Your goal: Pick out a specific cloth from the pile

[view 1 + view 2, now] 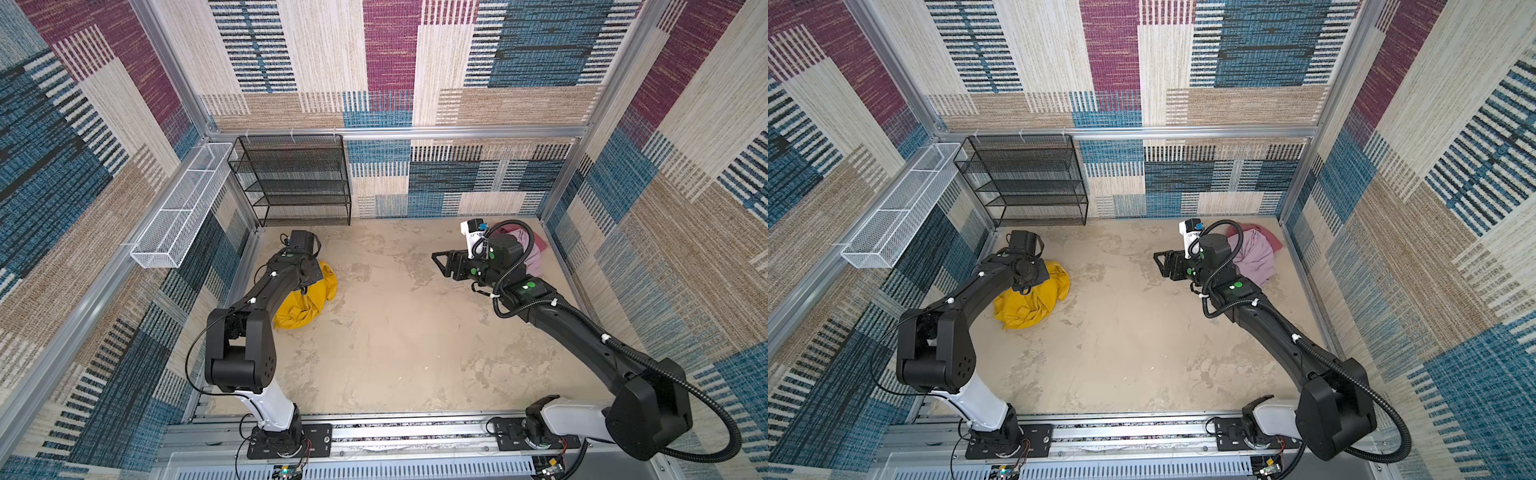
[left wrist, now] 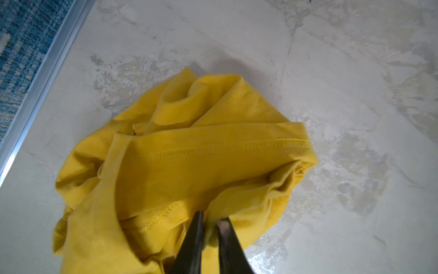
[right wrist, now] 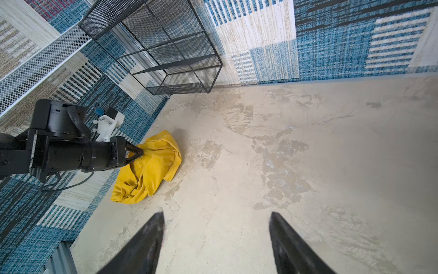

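The cloth (image 1: 305,305) (image 1: 1034,305), a mustard-yellow shirt, lies crumpled on the beige floor at the left, apart from the pile; its print is hidden in the folds. My left gripper (image 2: 211,218) (image 3: 141,151) sits low on the cloth's top edge, its narrow jaws closed on a yellow fold (image 2: 201,154). The pile (image 1: 1254,257), a pale pink-lilac garment over a rose-red one (image 1: 1273,239), lies in the far right corner. My right gripper (image 1: 440,264) (image 3: 216,214) hovers open and empty left of the pile, over bare floor.
A black mesh shelf (image 1: 295,183) stands against the back wall at the left. A white wire basket (image 1: 183,208) hangs on the left wall. Patterned walls close in three sides, and the arms' base rail (image 1: 415,432) runs along the front.
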You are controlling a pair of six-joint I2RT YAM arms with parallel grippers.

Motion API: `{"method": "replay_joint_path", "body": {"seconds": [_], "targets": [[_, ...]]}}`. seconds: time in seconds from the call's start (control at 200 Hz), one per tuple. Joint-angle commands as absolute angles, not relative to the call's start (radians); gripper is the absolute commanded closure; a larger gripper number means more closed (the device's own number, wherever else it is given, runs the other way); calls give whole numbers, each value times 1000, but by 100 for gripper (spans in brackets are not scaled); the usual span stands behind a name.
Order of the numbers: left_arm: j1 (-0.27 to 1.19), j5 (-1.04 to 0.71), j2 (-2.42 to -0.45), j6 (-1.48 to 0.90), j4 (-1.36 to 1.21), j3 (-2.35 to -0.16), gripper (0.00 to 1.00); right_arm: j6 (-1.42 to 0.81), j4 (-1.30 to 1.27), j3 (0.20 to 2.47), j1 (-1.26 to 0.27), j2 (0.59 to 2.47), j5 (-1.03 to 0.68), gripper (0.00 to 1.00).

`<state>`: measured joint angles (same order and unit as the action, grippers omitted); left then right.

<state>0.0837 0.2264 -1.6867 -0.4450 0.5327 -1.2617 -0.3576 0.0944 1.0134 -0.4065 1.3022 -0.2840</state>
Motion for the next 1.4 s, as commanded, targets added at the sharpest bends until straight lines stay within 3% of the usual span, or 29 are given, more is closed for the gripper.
{"method": "replay_joint_path", "body": {"seconds": [0.0,0.125,0.31,0.416,0.471,0.576,0.641,0.676,0.766,0.951,1.207,1.397], "targets": [[89,198,-1666,-429,540,-1277,77,-368,68,1014,-407,1301,-281,27],[94,200,-1642,-424,557,-1287,63,-367,70,1017,-407,1297,-285,27],[112,216,-1569,-412,574,-1290,51,-349,81,1017,-407,1280,-251,26],[116,226,-1507,-406,586,-1282,48,-343,78,1008,-407,1269,-223,12],[118,227,-1473,-400,586,-1276,48,-336,77,1000,-406,1264,-187,0],[120,219,-1408,-367,556,-1240,46,-300,73,983,-399,1259,-95,0],[120,229,-1375,-340,511,-1201,39,-279,50,961,-383,1255,-41,0],[120,234,-1360,-324,485,-1178,29,-266,31,945,-375,1255,-17,0],[120,257,-1334,-298,430,-1124,25,-230,-25,887,-351,1252,84,0],[117,282,-1337,-237,265,-1007,24,-178,-260,684,-261,1259,280,0],[108,320,-1369,-103,59,-856,24,-48,-794,364,-201,1319,436,0],[89,276,-1365,-61,-207,-689,24,33,-1011,262,-170,1380,445,0]]}}
